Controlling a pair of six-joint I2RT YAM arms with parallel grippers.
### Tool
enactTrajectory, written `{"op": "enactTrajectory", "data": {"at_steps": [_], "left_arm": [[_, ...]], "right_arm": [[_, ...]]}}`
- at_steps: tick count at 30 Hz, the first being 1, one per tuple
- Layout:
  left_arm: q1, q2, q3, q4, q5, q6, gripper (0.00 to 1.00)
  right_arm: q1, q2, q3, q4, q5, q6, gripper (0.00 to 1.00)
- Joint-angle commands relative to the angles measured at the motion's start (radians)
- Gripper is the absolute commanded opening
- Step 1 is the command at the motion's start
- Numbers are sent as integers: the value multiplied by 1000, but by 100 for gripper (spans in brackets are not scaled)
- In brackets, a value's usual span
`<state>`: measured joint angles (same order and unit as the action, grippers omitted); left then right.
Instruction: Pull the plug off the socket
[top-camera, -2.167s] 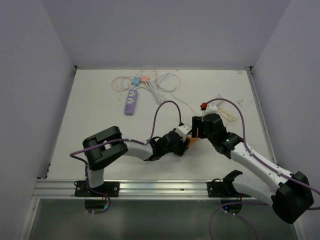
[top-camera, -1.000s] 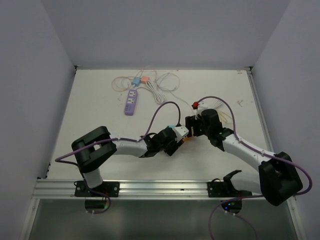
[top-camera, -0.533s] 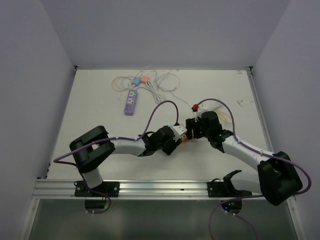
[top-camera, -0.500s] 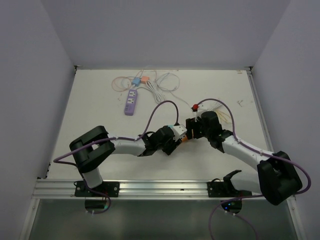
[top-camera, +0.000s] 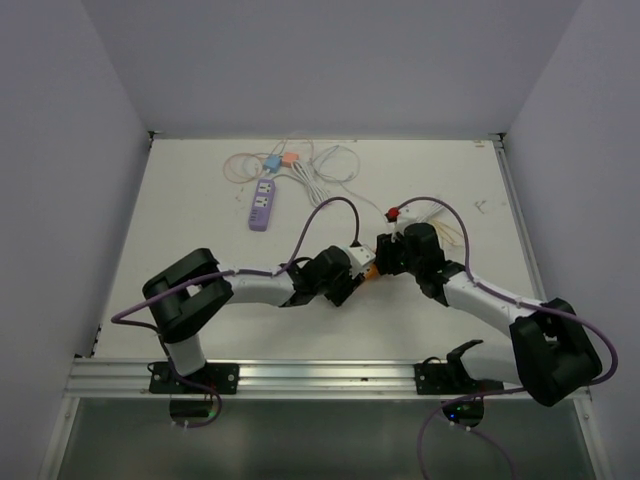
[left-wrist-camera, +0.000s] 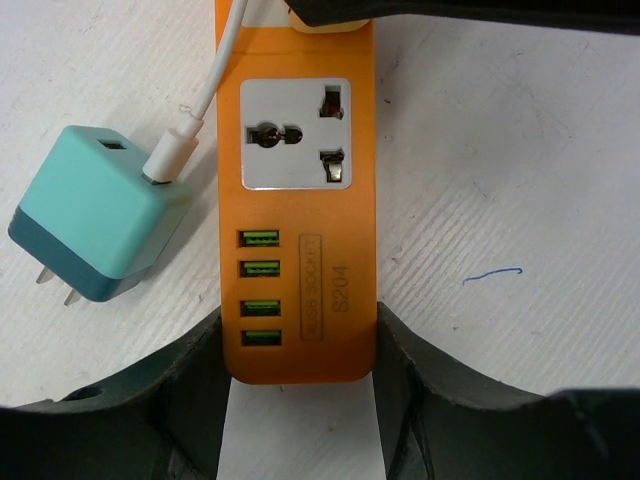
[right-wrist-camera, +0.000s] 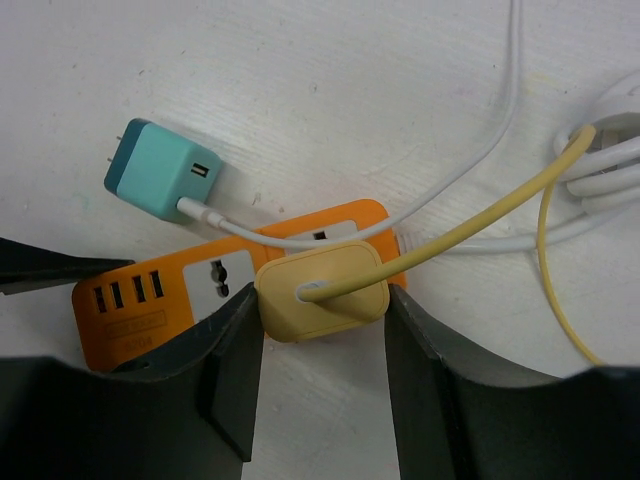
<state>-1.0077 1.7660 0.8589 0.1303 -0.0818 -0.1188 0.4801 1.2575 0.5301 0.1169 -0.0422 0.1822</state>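
Observation:
An orange power strip (left-wrist-camera: 297, 200) lies flat on the white table; it also shows in the top view (top-camera: 369, 270). My left gripper (left-wrist-camera: 298, 350) is shut on its USB end, one finger (left-wrist-camera: 420, 370) on each side. A yellow plug (right-wrist-camera: 322, 288) with a yellow cable (right-wrist-camera: 480, 220) sits in the strip's far socket. My right gripper (right-wrist-camera: 322, 320) is shut on this plug, a finger against each side. A teal charger (left-wrist-camera: 100, 215) with a white cable lies loose beside the strip, its prongs bare.
A purple power strip (top-camera: 262, 203) with small plugs and coiled white cables lies at the back left. Bundled white and yellow cables (right-wrist-camera: 600, 150) lie just behind my right gripper. Grey walls stand on three sides.
Both grippers have shifted slightly on the table around the orange strip. The left wrist now covers the teal charger in the top view. The yellow plug still sits in the strip.

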Motion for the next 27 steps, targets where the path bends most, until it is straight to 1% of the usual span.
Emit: {"op": "enactTrajectory", "data": {"at_steps": [1,8,13,16,20,21,22,27], "left_arm": [[8,116,0,-187,77,5,0],[8,141,23,-202,102,5,0],[12,133,20,-199,109,2,0],[17,128,12,-195,112,1,0],[20,119,5,-193,116,-1,0],[20,116,0,-193,116,-2,0],[21,110,-1,-193,117,-2,0],[24,95,-9,-204,119,-7,0]], "right_arm": [[8,-44,-13,121,-102,62,0],[58,-93,-16,105,-67,-35,0],[83,-93,-47,141,-67,-55,0],[89,-86,-45,135,-45,-38,0],[88,-139,-22,96,36,-35,0],[86,-148,5,52,39,-39,0],[83,-156,16,35,91,-39,0],[45,-217,74,-45,183,-12,0]]}}
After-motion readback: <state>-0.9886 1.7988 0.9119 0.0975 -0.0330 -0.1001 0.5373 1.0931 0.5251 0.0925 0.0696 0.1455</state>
